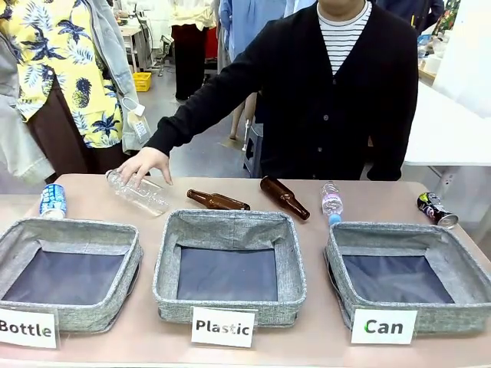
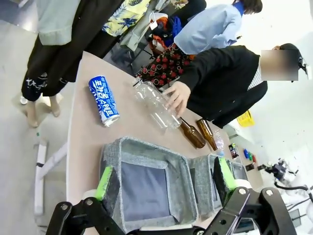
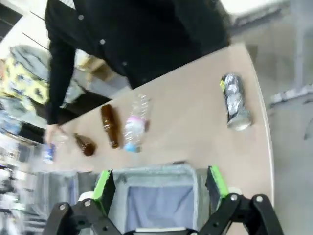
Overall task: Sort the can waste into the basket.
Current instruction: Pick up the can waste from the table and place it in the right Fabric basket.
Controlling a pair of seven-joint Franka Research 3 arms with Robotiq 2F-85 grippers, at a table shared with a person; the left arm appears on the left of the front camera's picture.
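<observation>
A blue can (image 1: 52, 201) with white lettering lies at the far left of the table, behind the left basket. A black can (image 1: 436, 208) lies at the far right, just behind the grey basket (image 1: 406, 234) labelled "Can". In the left wrist view my left gripper (image 2: 164, 178) is open above the left basket, and the blue can (image 2: 103, 100) lies beyond it. In the right wrist view my right gripper (image 3: 160, 186) is open over the Can basket (image 3: 151, 171), with the black can (image 3: 234, 101) lying farther out to the right.
Baskets labelled "Bottle" (image 1: 73, 226) and "Plastic" (image 1: 229, 218) stand left and middle. A person's hand (image 1: 144, 163) rests on a clear plastic bottle (image 1: 138, 192). Two brown glass bottles (image 1: 218, 201) (image 1: 284, 197) and a small plastic bottle (image 1: 331, 202) lie behind the baskets.
</observation>
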